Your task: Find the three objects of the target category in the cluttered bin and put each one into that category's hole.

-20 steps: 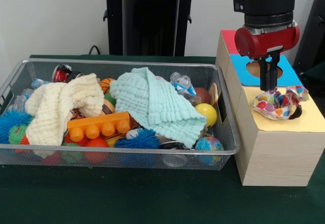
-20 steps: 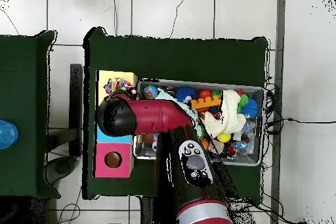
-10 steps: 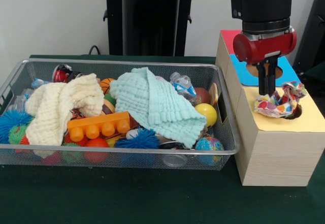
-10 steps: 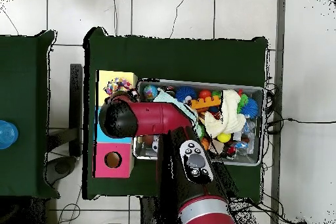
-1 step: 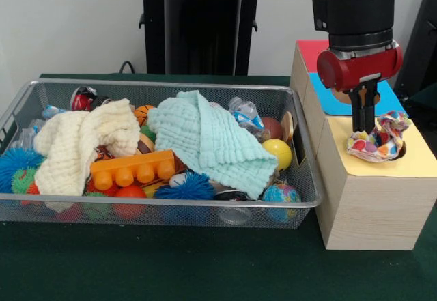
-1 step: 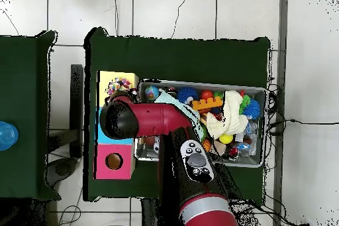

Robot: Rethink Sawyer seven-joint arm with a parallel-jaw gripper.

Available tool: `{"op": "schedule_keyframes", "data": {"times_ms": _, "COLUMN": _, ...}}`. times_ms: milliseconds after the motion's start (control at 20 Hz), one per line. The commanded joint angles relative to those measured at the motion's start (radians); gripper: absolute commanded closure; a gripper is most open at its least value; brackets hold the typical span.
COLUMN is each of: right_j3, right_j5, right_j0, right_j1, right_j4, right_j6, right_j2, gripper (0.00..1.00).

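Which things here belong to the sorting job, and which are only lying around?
Job: gripper; colourful cloth on the yellow hole; wooden box; mint cloth and cream cloth in the wire bin.

Lying about: orange brick, yellow ball, globe ball, blue spiky ball.

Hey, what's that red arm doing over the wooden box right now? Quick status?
Gripper above the yellow panel's hole, jaws look shut. Crumpled multicoloured spotted cloth sits half in that hole, not through. Nothing blocking.
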Motion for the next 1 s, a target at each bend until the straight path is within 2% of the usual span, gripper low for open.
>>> {"op": "schedule_keyframes", "data": {"times_ms": 50, "right_j3": 0.068, "right_j5": 0.031, "right_j0": -0.027, "right_j1": -0.031, "right_j4": -0.029, "right_j6": 0.096, "right_j2": 0.085, "gripper": 1.00}}
{"op": "schedule_keyframes", "data": {"times_ms": 350, "right_j3": 0.013, "right_j5": 0.011, "right_j0": 0.000, "right_j1": 0.016, "right_j4": -0.031, "right_j6": 0.108, "right_j2": 0.060, "gripper": 1.00}}
{"op": "schedule_keyframes", "data": {"times_ms": 650, "right_j3": -0.140, "right_j5": -0.079, "right_j0": 0.109, "right_j1": 0.159, "right_j4": -0.040, "right_j6": 0.151, "right_j2": -0.057, "gripper": 1.00}}
{"op": "schedule_keyframes", "data": {"times_ms": 850, "right_j3": -0.164, "right_j5": -0.103, "right_j0": 0.147, "right_j1": 0.187, "right_j4": -0.024, "right_j6": 0.177, "right_j2": -0.102, "gripper": 1.00}}
{"op": "schedule_keyframes", "data": {"times_ms": 1000, "right_j3": -0.156, "right_j5": -0.139, "right_j0": 0.143, "right_j1": 0.201, "right_j4": -0.026, "right_j6": 0.176, "right_j2": -0.099, "gripper": 1.00}}
